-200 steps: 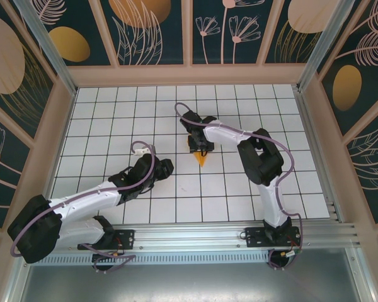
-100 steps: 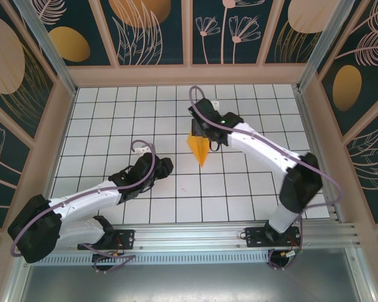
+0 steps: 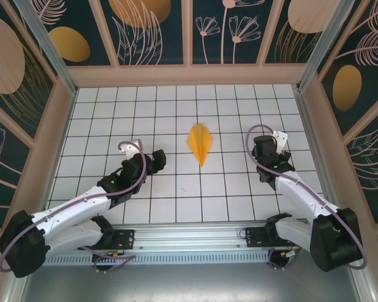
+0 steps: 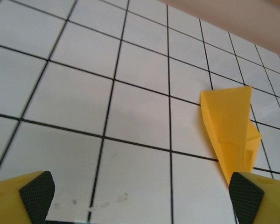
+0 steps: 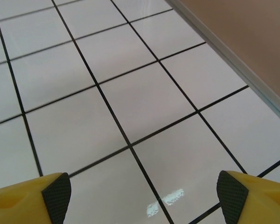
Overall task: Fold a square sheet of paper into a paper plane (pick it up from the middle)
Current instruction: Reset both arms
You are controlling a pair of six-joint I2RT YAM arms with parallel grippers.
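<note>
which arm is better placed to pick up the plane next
Left, probably: the open left gripper faces the paper plane, which lies just ahead to its right. The open right gripper faces bare tiles near the side wall.

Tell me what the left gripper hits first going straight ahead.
Left gripper: probably bare table; the paper plane lies right of centre, just ahead of one finger, which might clip it. Depth is unclear.
</note>
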